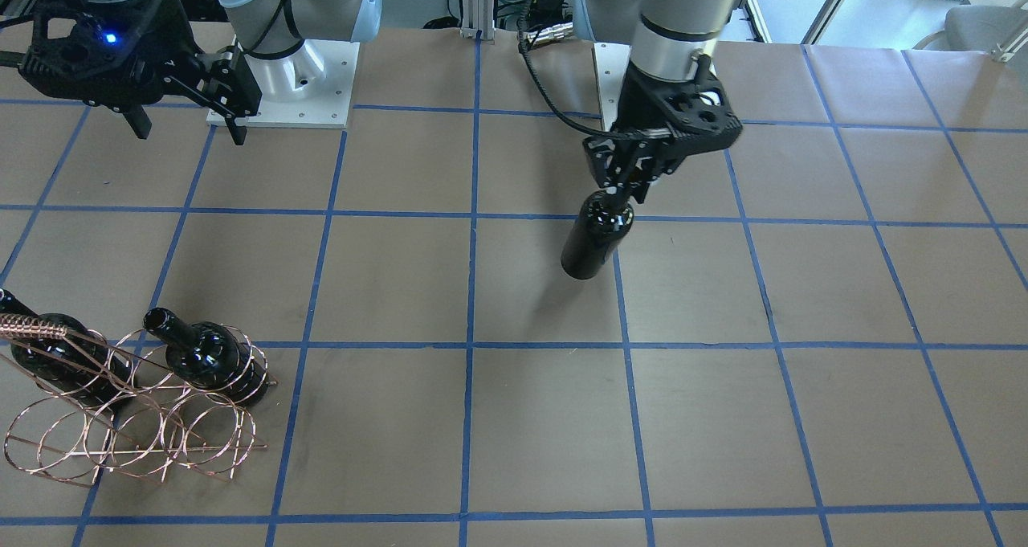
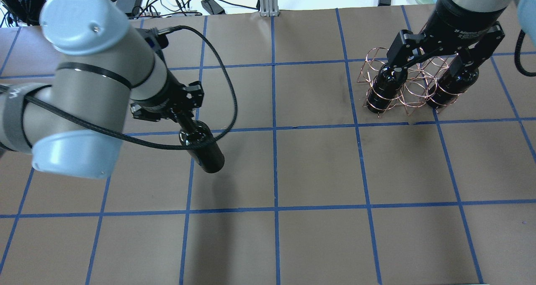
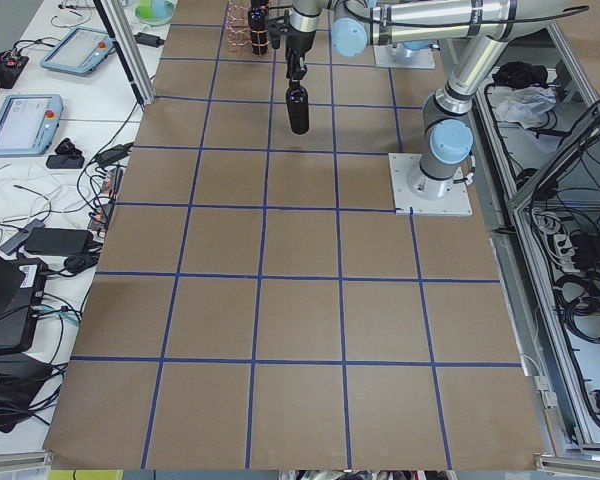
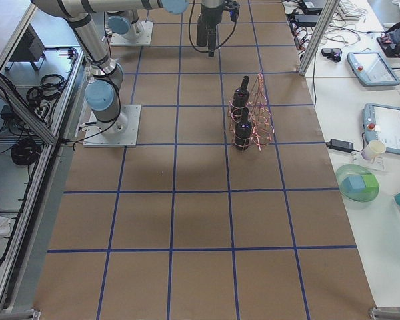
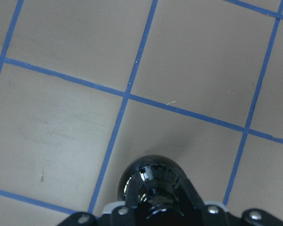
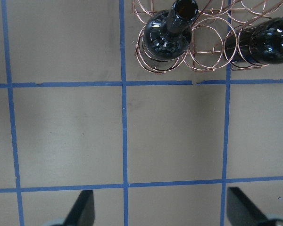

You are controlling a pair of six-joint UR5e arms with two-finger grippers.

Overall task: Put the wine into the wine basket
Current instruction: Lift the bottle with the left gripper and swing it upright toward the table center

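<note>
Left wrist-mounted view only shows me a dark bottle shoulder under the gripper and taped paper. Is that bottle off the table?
Observer: Seemingly yes. In the exterior left view the wine bottle hangs by its neck from the left gripper, its shadow below.
Operator: Where's the basket?
Observer: The wine basket stands on the robot's right side, well apart from it.
Operator: Slots taken?
Observer: Two: a second bottle and a third bottle, necks up.

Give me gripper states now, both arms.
Left gripper: shut on the wine bottle, gripped at its neck.
Right gripper: open, holding nothing.
</note>
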